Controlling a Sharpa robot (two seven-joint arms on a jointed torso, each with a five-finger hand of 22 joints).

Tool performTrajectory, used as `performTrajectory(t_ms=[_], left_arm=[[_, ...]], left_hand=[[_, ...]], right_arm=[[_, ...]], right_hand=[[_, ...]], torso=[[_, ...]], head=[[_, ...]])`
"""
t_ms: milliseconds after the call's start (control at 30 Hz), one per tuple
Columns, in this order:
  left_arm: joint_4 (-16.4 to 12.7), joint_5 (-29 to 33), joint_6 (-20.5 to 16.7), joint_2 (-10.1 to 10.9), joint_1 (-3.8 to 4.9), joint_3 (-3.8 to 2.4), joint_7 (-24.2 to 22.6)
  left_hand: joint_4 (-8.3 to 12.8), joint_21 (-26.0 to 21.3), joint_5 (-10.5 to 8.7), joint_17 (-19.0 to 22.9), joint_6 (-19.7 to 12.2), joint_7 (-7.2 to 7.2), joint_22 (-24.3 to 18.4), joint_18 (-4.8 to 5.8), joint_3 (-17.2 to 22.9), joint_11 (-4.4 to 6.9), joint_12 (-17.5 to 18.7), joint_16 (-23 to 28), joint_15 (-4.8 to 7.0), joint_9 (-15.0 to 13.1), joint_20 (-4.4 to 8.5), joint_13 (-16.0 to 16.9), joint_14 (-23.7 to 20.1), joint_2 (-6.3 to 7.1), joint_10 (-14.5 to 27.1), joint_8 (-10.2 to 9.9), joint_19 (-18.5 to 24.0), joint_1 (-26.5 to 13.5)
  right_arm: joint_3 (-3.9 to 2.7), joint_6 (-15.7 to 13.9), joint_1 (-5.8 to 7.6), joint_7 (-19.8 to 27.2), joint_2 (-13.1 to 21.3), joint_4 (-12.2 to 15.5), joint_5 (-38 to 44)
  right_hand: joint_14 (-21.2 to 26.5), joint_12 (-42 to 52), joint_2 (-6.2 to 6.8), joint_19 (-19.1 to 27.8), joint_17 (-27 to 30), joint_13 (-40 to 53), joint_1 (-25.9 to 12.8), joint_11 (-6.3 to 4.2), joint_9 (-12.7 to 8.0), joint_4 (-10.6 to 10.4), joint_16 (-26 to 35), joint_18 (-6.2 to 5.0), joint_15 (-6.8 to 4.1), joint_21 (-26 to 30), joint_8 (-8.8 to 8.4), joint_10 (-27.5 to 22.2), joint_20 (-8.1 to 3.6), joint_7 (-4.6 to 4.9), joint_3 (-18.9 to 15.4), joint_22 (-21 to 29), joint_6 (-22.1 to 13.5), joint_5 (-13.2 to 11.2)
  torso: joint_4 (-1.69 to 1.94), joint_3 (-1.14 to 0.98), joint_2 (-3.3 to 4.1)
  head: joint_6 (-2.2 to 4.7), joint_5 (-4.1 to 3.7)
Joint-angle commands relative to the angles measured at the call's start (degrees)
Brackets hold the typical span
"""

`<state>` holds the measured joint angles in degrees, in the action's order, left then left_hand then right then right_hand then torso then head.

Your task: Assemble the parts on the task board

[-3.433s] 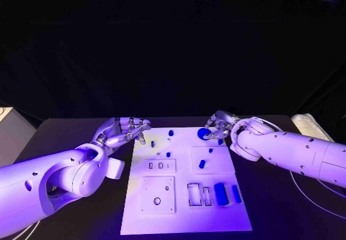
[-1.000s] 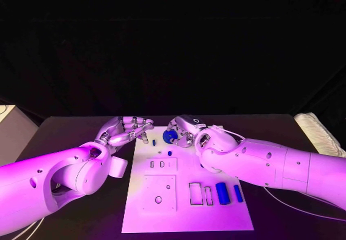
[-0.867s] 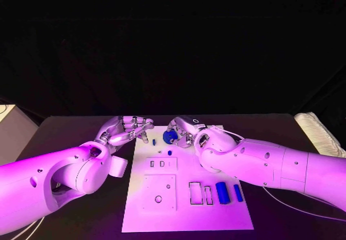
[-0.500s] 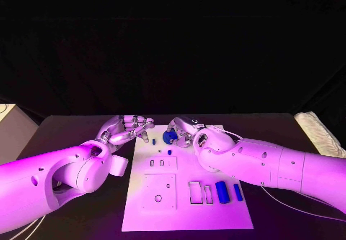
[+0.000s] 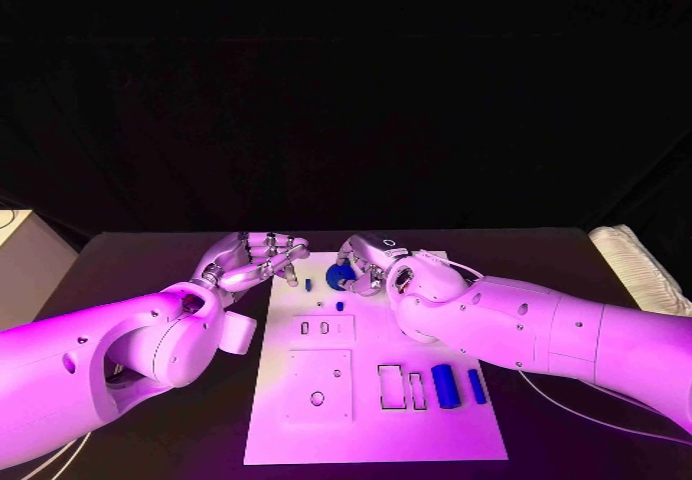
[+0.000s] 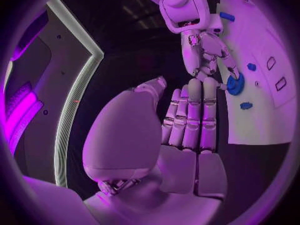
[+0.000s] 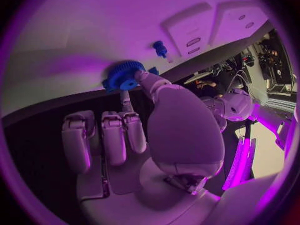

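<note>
You've got the blue gear [image 5: 340,275] pinched btwn thumb and a fingertip of your right hand [image 5: 372,262], other fingers curled, at the far left end of the task board [image 5: 368,430]. Left hand [image 5: 253,258] holds nothing, fingers together and curled a bit, just off the board's far left corner above the table [image 5: 144,262].

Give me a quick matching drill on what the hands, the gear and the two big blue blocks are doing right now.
Things:
1. left hand
2. right hand
3. blue gear
4. two blue blocks

States:
A. lying on the task board, near side
B. pinched at the board's far end
C. holding nothing, off the board's left edge
D. gripping a part

Pairs: 1-C, 2-D, 3-B, 4-A
</note>
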<state>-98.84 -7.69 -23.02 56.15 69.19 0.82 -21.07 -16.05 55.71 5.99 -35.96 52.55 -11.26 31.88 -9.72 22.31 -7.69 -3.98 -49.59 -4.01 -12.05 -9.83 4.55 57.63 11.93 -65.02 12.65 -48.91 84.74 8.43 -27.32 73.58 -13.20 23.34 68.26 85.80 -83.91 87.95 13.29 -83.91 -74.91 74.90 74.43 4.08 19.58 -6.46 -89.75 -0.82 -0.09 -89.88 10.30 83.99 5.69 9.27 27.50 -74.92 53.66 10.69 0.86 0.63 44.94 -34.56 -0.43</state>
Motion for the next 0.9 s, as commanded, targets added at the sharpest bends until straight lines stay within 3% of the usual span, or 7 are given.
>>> performTrajectory(t_ms=[33,133,300,667,800,900], left_arm=[[-0.1,0.1,1.0,0.0,0.07,-0.05,-0.1],[-0.1,0.0,1.0,0.0,0.08,-0.05,-0.1],[-0.1,0.0,0.9,0.0,0.08,-0.05,0.0],[-0.1,0.0,0.9,0.1,0.08,-0.05,0.1],[-0.1,0.0,0.9,0.2,0.08,-0.05,0.1],[0.0,0.0,0.9,0.3,0.08,-0.04,0.1]], left_hand=[[0.0,0.2,-0.37,0.1,-0.2,-0.13,0.1,-0.73,0.2,-0.12,-0.3,-0.2,-0.03,0.0,0.01,0.1,-0.3,-0.27,0.1,0.2,0.3,-0.5],[0.0,0.2,-0.37,0.1,-0.2,-0.13,0.1,-0.73,0.2,-0.12,-0.3,-0.2,-0.03,0.0,0.01,0.1,-0.3,-0.27,0.1,0.2,0.3,-0.5],[0.0,0.2,-0.37,0.1,-0.2,-0.13,0.1,-0.73,0.2,-0.12,-0.3,-0.2,-0.03,0.0,0.01,0.1,-0.3,-0.27,0.1,0.2,0.3,-0.5],[0.0,0.2,-0.38,0.1,-0.3,-0.14,0.1,-0.73,0.2,-0.13,-0.2,-0.2,-0.04,-0.1,0.00,0.1,-0.3,-0.26,0.1,0.2,0.4,-0.5],[0.0,0.3,-0.38,0.1,-0.3,-0.16,0.1,-0.73,0.2,-0.14,-0.2,-0.2,-0.05,-0.1,0.00,0.1,-0.4,-0.27,0.1,0.2,0.4,-0.6],[0.0,0.3,-0.38,0.1,-0.3,-0.16,0.1,-0.73,0.2,-0.14,-0.2,-0.2,-0.05,-0.1,0.00,0.1,-0.4,-0.27,0.1,0.2,0.4,-0.6]], right_arm=[[0.17,2.6,-0.32,1.5,-0.1,-0.9,-3.0],[0.17,3.4,-0.32,2.3,-0.1,-1.2,-4.4],[0.18,4.1,-0.32,2.9,0.1,-1.2,-5.4],[0.23,4.5,-0.32,2.5,1.2,-0.6,-6.0],[0.24,3.1,-0.31,1.9,2.1,0.1,-5.8],[0.24,0.6,-0.28,1.9,3.4,1.1,-5.7]], right_hand=[[-6.1,0.1,0.47,-6.1,-15.1,13.1,-2.5,0.63,-0.7,-1.7,-0.2,0.82,0.61,-0.1,-0.81,4.0,0.67,0.20,-1.9,-15.1,-1.0,-0.1],[-6.1,0.0,0.63,-6.1,-15.1,13.1,-4.2,0.71,-0.9,-2.8,-0.2,0.82,0.71,-0.1,-1.08,4.0,0.85,0.23,-4.1,-15.1,-1.3,0.0],[-6.1,0.4,-0.51,-6.1,-15.1,13.4,-6.1,0.63,-0.9,-5.4,-0.2,0.82,0.71,-0.1,-1.00,4.3,0.88,0.11,-8.6,-15.1,-0.9,0.1],[-6.1,0.9,-2.37,-6.1,-15.1,13.9,-6.7,0.38,-0.8,-7.2,-0.2,0.82,0.50,-0.1,-0.55,4.8,0.74,-0.22,-9.7,-15.1,0.0,0.1],[-6.1,0.9,-2.47,-6.1,-15.1,13.9,-6.7,0.35,-0.8,-7.2,-0.2,0.82,0.48,-0.1,-0.52,4.8,0.73,-0.25,-9.7,-15.1,0.0,0.1],[-6.1,0.9,-2.58,-6.1,-15.1,13.9,-6.7,0.33,-0.7,-7.3,-0.2,0.82,0.46,-0.1,-0.49,4.8,0.71,-0.27,-9.7,-15.1,0.1,0.1]], torso=[[-0.04,0.03,-0.01],[-0.02,0.00,0.00],[-0.02,-0.05,0.02],[-0.05,-0.06,0.03],[-0.12,-0.12,-0.02],[-0.27,-0.13,-0.05]], head=[[-0.01,-0.01],[0.00,-0.01],[0.03,0.04],[0.07,0.15],[0.03,0.24],[0.07,0.29]])
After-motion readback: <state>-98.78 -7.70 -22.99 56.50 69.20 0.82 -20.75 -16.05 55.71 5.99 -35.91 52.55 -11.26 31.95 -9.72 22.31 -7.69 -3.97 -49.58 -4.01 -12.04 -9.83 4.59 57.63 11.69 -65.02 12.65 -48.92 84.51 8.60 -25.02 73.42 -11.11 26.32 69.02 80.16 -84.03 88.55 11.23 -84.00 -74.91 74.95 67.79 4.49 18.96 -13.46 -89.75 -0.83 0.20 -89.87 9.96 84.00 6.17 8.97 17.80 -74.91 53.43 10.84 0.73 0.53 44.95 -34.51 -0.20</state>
